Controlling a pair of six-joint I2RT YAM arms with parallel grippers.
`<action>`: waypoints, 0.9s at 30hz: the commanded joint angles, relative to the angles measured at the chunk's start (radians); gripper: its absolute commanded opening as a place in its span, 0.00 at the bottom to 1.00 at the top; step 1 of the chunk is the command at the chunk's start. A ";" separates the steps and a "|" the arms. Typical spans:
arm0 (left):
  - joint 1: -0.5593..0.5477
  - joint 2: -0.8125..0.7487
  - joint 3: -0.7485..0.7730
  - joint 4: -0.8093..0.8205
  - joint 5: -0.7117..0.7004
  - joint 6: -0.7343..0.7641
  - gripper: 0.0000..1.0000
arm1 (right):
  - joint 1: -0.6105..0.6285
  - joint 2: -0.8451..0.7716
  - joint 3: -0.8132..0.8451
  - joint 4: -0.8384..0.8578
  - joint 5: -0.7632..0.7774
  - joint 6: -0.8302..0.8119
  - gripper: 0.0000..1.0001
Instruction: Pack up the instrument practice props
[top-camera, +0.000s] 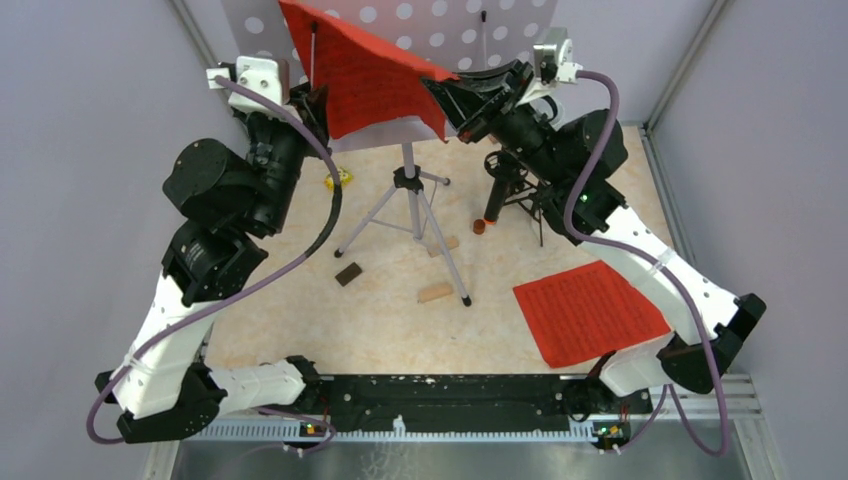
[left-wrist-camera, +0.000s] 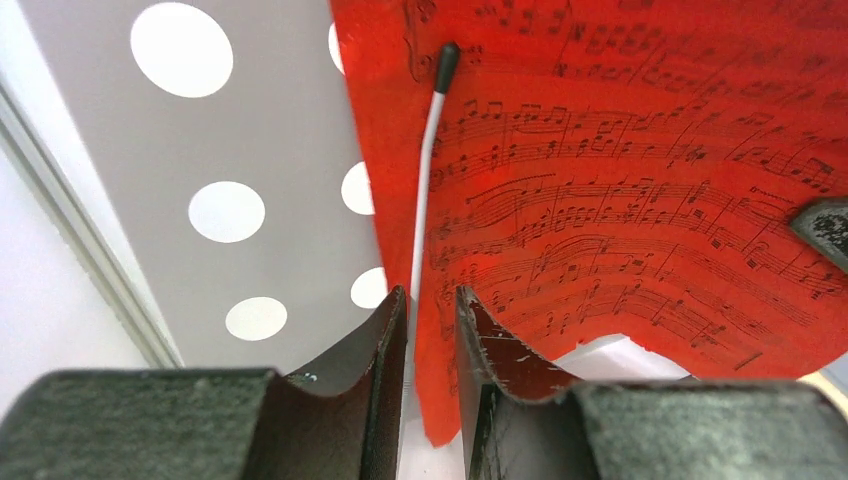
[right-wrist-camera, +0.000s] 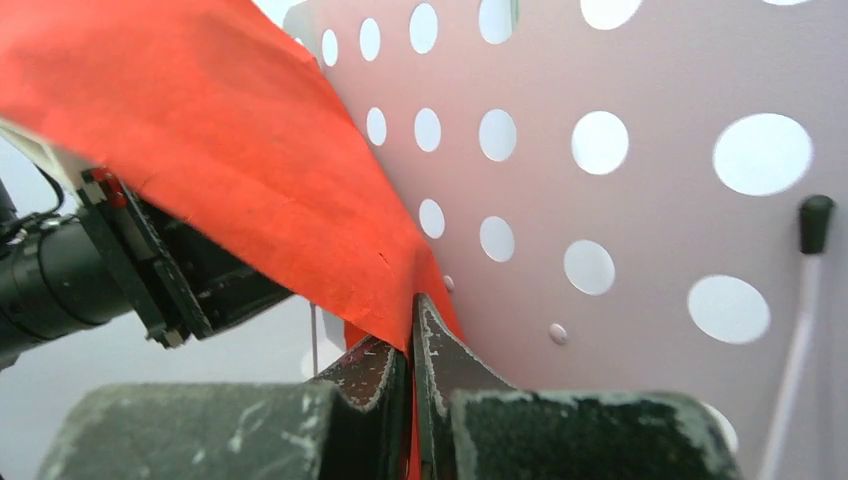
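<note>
Top external has the red sheet-music page (top-camera: 365, 75) on the stand plate (top-camera: 425, 25) between my pincers; left wrist, left pincer (left-wrist-camera: 430, 295) narrowly parted around the clip wire (left-wrist-camera: 428, 170), grip unclear; right wrist, right pincer (right-wrist-camera: 412, 305) pinching the page's corner, so next I'd peel it free of that wire.

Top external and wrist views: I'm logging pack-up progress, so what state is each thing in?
Music stand, upright, legs spread.
Red sheet on stand, corner bent forward.
Right end effector, shut on that sheet.
Left end effector, jaws narrowly apart around retainer wire; grip unclear.
Second red sheet, flat on table.
Microphone, tilted, orange end down.
</note>
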 joint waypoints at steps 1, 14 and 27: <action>-0.001 -0.037 -0.008 0.041 0.070 0.010 0.30 | -0.002 -0.067 -0.041 -0.021 0.060 -0.056 0.00; -0.002 -0.044 -0.026 0.020 0.071 0.021 0.30 | -0.003 -0.342 -0.287 -0.140 0.221 -0.125 0.00; -0.002 -0.076 -0.056 0.036 0.107 0.038 0.23 | -0.002 -0.631 -0.531 -0.323 0.500 0.020 0.00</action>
